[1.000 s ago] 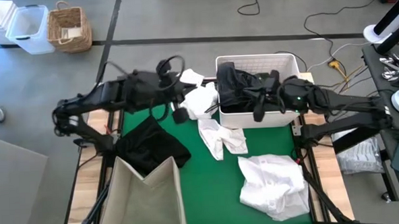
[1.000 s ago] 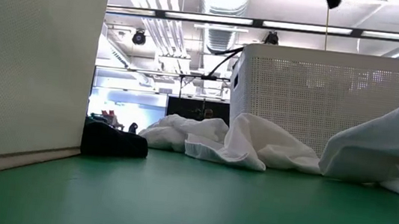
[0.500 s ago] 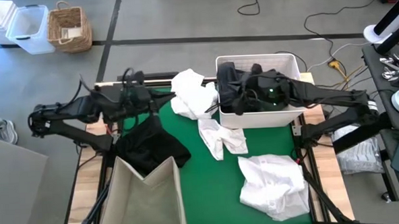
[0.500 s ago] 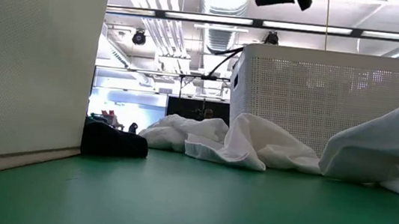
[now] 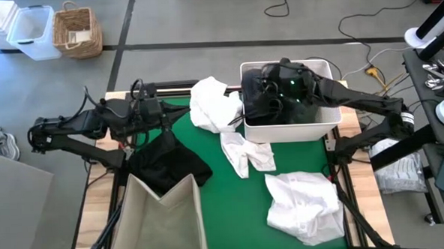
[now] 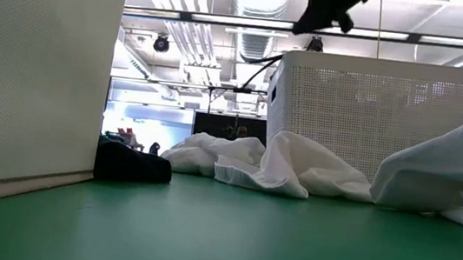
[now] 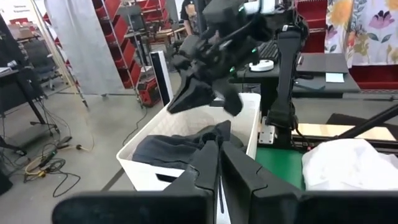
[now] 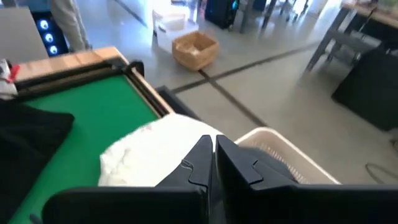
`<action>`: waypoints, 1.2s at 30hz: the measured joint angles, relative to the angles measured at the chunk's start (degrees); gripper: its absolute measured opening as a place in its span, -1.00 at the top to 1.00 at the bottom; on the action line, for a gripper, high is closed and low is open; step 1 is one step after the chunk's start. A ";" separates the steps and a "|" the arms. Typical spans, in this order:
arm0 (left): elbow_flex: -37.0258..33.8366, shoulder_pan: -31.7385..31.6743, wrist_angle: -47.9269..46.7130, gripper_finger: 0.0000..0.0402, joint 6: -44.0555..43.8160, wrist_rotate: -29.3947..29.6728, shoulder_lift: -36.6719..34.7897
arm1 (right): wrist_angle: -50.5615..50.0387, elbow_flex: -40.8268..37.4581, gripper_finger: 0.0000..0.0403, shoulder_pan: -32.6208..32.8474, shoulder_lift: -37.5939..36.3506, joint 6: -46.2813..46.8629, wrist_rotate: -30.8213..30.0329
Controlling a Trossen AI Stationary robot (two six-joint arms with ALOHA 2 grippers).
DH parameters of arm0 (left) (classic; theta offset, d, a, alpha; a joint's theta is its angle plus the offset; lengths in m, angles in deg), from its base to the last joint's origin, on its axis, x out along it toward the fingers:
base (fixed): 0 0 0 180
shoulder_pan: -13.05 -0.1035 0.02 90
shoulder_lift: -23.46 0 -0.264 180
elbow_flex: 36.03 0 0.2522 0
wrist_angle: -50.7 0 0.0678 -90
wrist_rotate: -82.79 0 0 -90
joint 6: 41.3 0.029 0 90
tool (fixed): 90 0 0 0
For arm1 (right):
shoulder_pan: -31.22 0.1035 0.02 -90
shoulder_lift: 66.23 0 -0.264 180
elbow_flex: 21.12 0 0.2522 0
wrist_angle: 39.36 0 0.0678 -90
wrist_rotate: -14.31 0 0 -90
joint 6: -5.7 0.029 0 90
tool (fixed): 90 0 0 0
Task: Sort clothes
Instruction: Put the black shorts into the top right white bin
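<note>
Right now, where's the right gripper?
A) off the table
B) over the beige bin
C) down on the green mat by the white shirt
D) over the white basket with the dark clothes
D: in the high view the right gripper sits above the white basket, over the dark clothes inside.

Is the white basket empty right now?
No. Dark clothes lie in the white basket, and the right end effector hangs above them.

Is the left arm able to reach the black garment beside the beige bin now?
Probably yes: the left gripper, shut and empty, hangs well above the black garment, with nothing between them.
</note>
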 joint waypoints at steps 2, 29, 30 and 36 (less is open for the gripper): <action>-0.25 0.00 0.05 1.00 -0.05 0.00 -0.11 | -0.47 0.01 0.94 -1.69 0.95 0.47 1.97; -0.45 0.09 -1.00 1.00 -0.12 -0.04 -0.01 | -12.26 0.03 0.94 -8.14 9.08 2.89 8.03; -0.54 0.09 -1.01 1.00 -0.25 -0.04 -0.01 | -12.48 -0.03 0.94 -8.20 9.08 2.93 8.03; -1.83 0.20 -0.99 1.00 -0.51 -0.04 -0.01 | -14.35 -0.48 0.94 -8.98 9.08 2.96 7.97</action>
